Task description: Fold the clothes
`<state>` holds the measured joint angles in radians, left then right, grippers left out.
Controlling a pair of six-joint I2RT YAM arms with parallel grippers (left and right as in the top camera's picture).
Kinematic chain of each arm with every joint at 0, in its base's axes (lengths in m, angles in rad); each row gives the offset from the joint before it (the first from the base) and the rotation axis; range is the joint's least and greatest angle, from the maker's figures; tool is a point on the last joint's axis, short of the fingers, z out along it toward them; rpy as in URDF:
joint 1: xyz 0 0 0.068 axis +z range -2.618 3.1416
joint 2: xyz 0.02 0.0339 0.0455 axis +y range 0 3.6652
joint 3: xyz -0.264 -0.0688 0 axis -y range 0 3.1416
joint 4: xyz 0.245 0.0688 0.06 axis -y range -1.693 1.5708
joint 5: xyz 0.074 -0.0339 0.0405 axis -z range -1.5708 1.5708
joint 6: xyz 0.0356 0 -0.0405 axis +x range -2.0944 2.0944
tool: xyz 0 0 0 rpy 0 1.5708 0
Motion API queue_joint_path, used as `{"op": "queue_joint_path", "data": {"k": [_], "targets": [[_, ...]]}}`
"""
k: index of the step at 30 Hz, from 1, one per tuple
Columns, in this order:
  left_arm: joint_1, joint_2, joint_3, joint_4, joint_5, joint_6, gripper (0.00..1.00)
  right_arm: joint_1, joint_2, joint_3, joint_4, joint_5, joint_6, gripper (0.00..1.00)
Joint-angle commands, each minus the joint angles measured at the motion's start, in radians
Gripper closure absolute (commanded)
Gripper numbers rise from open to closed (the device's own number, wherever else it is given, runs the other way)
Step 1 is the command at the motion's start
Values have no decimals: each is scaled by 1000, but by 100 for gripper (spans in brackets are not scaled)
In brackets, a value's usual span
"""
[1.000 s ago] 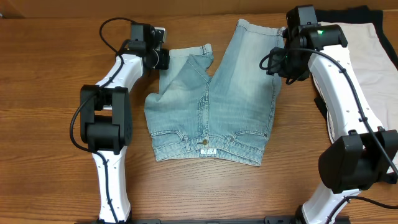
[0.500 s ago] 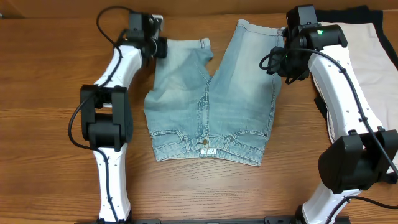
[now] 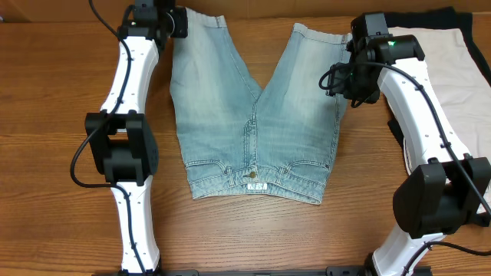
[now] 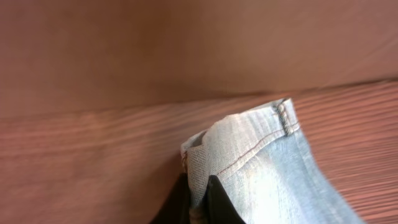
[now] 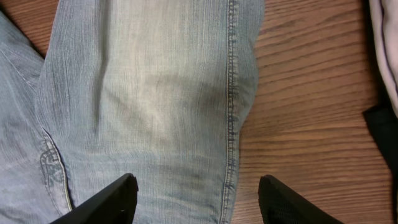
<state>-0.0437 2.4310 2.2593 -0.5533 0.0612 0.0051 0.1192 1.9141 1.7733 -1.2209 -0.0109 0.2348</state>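
Two legs of the denim shorts (image 3: 253,115) now lie spread on the worktop (image 3: 46,115). A second ago the one on the left arm's side was crumpled, and the left pincer (image 3: 178,21) has dragged it straight.

Left wrist: that pincer (image 4: 199,200) is clamped on the hem (image 4: 249,149).

Right wrist: the right pincer (image 5: 196,190) gapes wide and empty above the other leg.

Folding can probably begin.

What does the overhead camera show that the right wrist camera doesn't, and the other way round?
Only overhead: both arms, the whole denim shorts with waist button, and the left fingers at a leg hem. Only right wrist: the right fingers spread open above the denim, with side-seam stitching up close. Both: one shorts leg, the wooden table, the cream shorts and the black garment.
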Motion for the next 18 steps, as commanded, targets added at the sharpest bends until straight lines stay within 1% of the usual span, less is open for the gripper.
{"op": "queue_joint_path", "data": {"k": [1, 2, 5, 9, 10, 15, 18], "targets": [[3, -5, 20, -5, -146, 28, 38, 3, -32, -5, 8, 10, -3, 34], [4, -5, 21, -9, -158, 43, 0, 4, -32, -8, 7, 10, -3, 34], [4, -10, 47, -58, -166, 45, 0, 4, -32, -25, -4, 9, -1, 29], [-15, -31, 158, -238, -164, 44, 0, 3, -32, -66, -54, -73, 0, 5], [-23, -39, 195, -295, -163, 44, 0, 3, -32, -74, -74, -97, -1, 0], [-73, -89, 373, -546, -143, 43, 0, 14, -32, -85, -137, -122, -8, 0], [-116, -136, 464, -643, -112, 42, 0, 23, -41, -85, -150, -191, -40, 0]]}}
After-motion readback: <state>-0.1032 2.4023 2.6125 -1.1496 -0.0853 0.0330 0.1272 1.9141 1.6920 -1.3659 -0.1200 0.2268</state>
